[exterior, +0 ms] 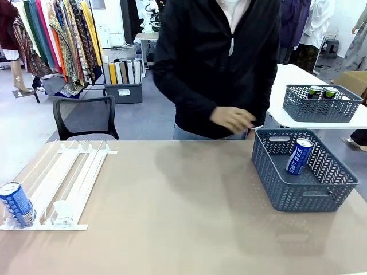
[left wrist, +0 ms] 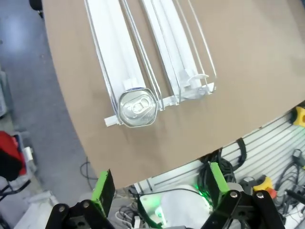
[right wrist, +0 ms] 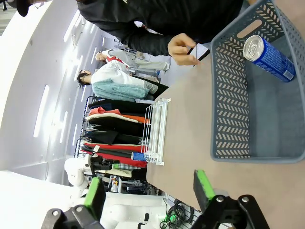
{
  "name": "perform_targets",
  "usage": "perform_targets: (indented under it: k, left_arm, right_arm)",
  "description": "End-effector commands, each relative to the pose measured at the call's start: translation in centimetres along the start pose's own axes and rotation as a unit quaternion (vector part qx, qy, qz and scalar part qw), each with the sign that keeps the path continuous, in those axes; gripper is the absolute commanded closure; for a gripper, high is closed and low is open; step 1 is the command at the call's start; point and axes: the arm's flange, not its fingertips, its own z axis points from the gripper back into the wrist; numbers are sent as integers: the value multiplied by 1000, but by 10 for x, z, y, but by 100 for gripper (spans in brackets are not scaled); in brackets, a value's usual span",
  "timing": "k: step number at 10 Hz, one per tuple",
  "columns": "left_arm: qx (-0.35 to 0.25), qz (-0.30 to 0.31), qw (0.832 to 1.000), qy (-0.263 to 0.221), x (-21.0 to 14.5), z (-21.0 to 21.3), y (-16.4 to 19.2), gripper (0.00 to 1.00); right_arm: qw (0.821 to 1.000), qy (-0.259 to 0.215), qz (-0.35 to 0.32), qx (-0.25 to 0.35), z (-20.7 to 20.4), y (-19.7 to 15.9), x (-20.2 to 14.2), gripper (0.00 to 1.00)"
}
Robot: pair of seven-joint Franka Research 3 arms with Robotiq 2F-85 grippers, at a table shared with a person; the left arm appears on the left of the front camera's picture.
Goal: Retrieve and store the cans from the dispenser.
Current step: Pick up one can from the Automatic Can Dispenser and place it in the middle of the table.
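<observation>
In basket (exterior: 298,197) — blue can (exterior: 299,156), white print unreadable.

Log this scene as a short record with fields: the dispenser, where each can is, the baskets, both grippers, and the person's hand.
dispenser: white rack, left side of table
dispenser can: blue, standing, near end of leftmost lane
near basket: right side of table
basket can: blue, tilted inside near basket
far basket: on white side table, holds two dark cans
left gripper: open, short of dispenser can
right gripper: open, empty, short of near basket
person's hand: at far edge, touching no can
</observation>
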Motion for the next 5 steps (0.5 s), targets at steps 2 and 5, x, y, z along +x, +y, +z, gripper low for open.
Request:
perform_targets:
  k: [2, 5]
  left_arm:
    - [14, -15, 1000, 15, 28, -40, -5, 0]
    - [11, -5, 999, 35, 34, -80, 10, 0]
  right_arm:
    - [1000, -8, 5, 13, -1, 3, 4, 0]
    - [1000, -8, 5, 13, -1, 3, 4, 0]
